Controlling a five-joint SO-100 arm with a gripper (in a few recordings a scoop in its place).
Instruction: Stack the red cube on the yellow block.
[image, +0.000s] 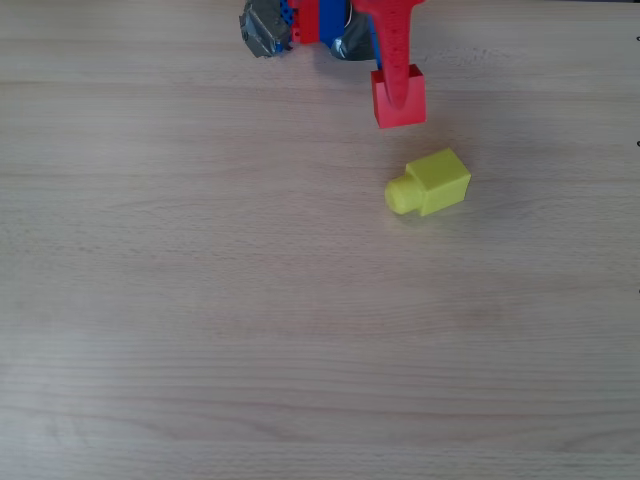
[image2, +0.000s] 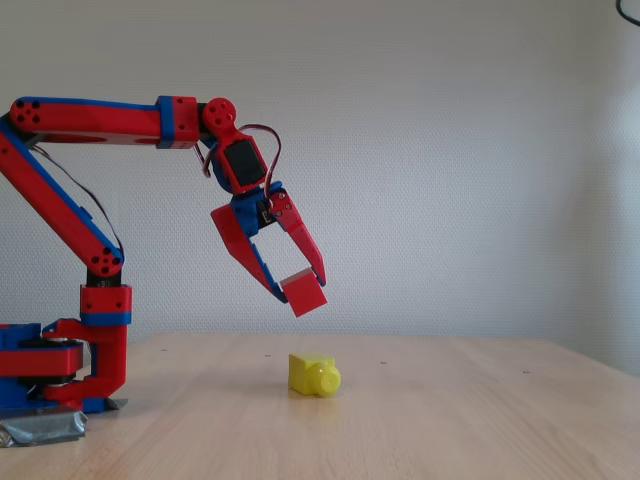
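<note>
In the fixed view, the hand (image2: 296, 287) grips the red cube (image2: 303, 294) between its fingers, tilted, in the air at frame centre. The yellow block (image2: 312, 375) lies on the tabletop (image2: 450, 410) just below it, stud pointing sideways.

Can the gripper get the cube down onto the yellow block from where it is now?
Probably yes. The gripper holds the red cube in the air, a little off from the yellow block, with nothing between them. The block lies with its stud sideways.
</note>
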